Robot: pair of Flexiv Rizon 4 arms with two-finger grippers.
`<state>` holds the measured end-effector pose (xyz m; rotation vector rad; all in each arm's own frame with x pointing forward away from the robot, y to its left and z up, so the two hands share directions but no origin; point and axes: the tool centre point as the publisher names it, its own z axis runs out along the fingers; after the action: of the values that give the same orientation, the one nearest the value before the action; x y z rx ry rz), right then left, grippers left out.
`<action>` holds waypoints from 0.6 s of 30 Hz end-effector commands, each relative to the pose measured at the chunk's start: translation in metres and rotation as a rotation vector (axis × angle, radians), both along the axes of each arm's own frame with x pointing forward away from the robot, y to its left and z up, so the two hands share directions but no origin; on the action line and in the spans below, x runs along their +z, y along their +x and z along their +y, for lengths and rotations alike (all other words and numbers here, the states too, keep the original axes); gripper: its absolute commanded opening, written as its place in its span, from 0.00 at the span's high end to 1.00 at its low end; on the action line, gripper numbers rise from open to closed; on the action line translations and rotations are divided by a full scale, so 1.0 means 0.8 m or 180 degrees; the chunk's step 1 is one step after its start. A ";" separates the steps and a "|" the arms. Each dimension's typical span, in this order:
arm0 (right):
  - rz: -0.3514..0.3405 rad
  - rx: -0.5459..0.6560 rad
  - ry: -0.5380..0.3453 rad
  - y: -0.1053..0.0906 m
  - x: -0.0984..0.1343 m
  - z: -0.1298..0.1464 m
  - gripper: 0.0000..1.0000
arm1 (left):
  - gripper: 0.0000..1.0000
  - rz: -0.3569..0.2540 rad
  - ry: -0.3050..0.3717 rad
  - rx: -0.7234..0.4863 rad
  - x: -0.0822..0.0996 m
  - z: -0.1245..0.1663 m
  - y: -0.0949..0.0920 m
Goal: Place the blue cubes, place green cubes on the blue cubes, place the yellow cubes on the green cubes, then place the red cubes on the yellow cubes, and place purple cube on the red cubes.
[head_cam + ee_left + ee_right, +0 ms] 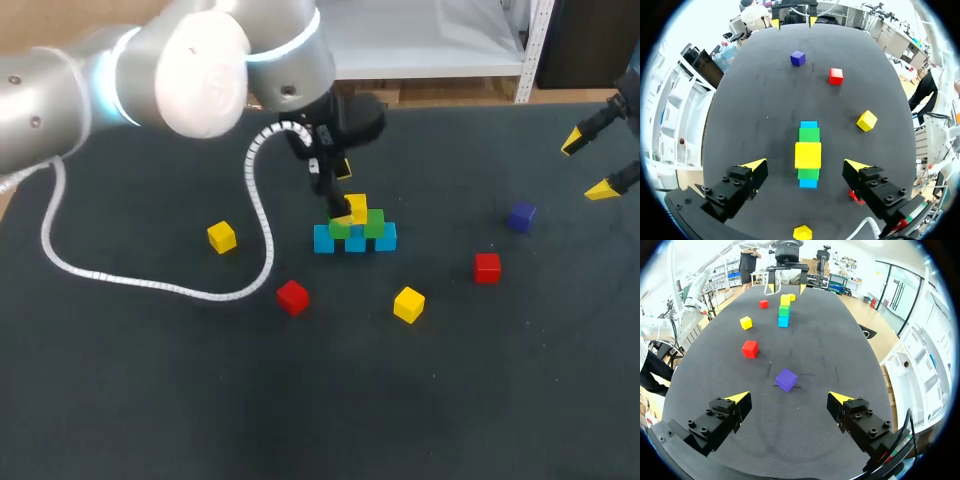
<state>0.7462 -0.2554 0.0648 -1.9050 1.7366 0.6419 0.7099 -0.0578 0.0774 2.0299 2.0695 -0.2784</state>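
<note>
- Stack sits mid-counter (pixel 150 400). Three blue cubes (pixel 323 239) lie in a row as the base, two green cubes (pixel 373 222) sit on them, and a top yellow cube (pixel 356 207) is on the greens.
- The left arm (pixel 150 60) comes in from the left, and the left jaws hang directly above the stack.
- In the left wrist view they are spread wide, one fingertip (pixel 756 165) on each side of the top yellow cube. Neither touches it and they hold nothing.
- Judgement: the cube rests on its own. The wide spread gives side clearance, so a lift-off should not nudge it.
- The right jaws are at the far right of the counter, wide and empty. The purple cube (pixel 786 379) lies on the counter just ahead of them.
- Judgement: the right arm is parked clear of the left arm's work zone and is well set for the purple cube later.
- Two loose yellow cubes (pixel 221 236) lie left and near right of the stack. Of the two red cubes (pixel 292 297), one lies near left and one right.
- A white coiled cable (pixel 150 280) trails over the counter and passes close to the near-left red cube. This is a possible snag.
- Status: yellow layer begun; red and purple not yet placed.
</note>
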 end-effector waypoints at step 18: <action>-0.0002 0.0003 0.0006 0.000 0.000 0.000 0.00 | 0.00 -0.0086 -0.0018 -0.0725 0.013 0.207 -0.040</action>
<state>0.7462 -0.2554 0.0648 -1.9050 1.7366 0.6419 0.6824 0.0797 0.0896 2.2538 1.9003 -0.2261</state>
